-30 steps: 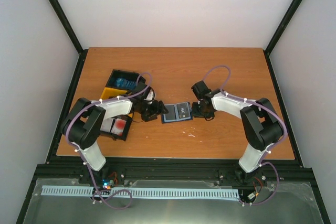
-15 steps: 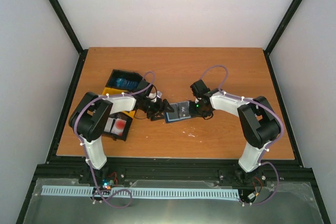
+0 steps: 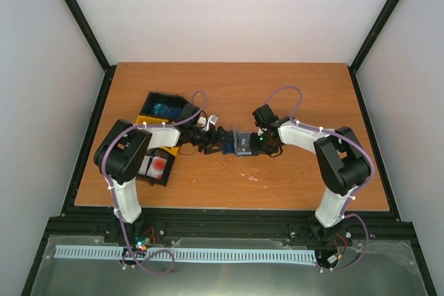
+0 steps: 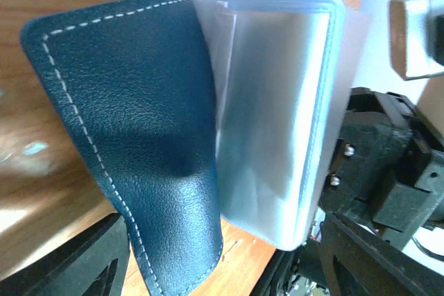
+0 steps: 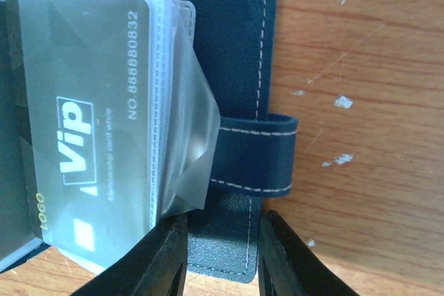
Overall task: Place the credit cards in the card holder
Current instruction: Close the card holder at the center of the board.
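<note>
Overlooking table: card holder mid-table, left jaws at its left end, right jaws at its right.
Left wrist: left jaws wide apart, navy cover lying on the table, not clamped.
Right wrist: right jaws astride cover edge below strap; clamped or not, cannot tell.

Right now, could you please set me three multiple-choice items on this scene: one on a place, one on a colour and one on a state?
1. Where is the card holder?
A. In a tray.
B. On the table, between the left tool and the right tool.
C. At the far right corner.

2. What colour is the credit card showing in it?
A. Grey.
B. Red.
C. Green.

3. What state is the holder in?
A. Strapped shut.
B. Folded flat, unstrapped.
C. Open, clear sleeves showing.

Answers: 1 B, a tool sits at each side; 2 A, its grey face reads VIP; 3 C, the cover lies away from the sleeves.
</note>
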`<act>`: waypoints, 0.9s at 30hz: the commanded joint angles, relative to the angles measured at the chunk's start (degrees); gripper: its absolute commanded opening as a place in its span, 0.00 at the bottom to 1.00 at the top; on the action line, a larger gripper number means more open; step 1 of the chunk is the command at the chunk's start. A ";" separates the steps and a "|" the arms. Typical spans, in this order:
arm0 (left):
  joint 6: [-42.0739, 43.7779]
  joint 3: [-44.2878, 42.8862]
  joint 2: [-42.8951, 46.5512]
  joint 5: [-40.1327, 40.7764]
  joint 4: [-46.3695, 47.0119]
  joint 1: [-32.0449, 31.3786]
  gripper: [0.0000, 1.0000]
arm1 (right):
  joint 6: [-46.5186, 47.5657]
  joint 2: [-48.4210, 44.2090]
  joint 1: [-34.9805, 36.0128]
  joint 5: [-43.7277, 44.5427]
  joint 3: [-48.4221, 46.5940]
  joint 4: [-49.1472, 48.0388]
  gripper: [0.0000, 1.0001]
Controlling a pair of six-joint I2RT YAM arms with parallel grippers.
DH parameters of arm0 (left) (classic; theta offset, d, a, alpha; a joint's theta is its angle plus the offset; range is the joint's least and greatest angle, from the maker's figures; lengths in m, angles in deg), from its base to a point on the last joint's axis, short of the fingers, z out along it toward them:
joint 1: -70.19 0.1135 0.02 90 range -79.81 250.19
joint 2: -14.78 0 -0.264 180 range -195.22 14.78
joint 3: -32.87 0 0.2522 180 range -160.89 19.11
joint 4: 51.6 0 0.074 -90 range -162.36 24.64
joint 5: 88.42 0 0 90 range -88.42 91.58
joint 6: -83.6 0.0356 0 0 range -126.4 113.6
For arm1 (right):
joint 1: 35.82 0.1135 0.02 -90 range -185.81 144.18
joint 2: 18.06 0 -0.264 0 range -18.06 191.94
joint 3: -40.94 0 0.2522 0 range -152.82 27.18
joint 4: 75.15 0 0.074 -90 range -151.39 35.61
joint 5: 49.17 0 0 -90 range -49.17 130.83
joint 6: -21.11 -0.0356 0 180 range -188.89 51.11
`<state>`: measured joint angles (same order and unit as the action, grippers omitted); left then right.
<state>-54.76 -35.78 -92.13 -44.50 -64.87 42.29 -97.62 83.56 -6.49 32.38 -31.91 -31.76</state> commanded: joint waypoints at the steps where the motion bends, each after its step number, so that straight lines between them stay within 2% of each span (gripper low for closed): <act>1: -0.18 -1.26 -1.10 -8.45 11.22 -0.75 0.76 | -0.78 4.28 1.35 -6.66 2.05 -2.17 0.29; 9: 1.76 -2.70 -1.42 -13.17 13.78 -0.75 0.75 | -2.03 3.14 1.35 -5.71 2.34 -3.36 0.29; 15: 5.15 -4.40 -3.29 -13.82 10.96 -0.82 0.73 | -3.70 0.41 1.26 -3.41 3.17 -5.21 0.29; 21: 8.81 -6.72 -4.23 -9.64 5.00 -0.84 0.68 | -3.57 -1.40 1.26 0.52 3.28 -6.06 0.28; 27: 11.42 -8.68 -4.97 -7.37 0.75 -0.80 0.61 | 1.79 -1.31 1.26 5.07 1.71 -8.17 0.23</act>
<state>-47.39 -41.64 -96.53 -53.84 -60.58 41.74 -99.50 82.99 -5.42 32.16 -29.77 -38.62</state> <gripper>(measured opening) 0.625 0.244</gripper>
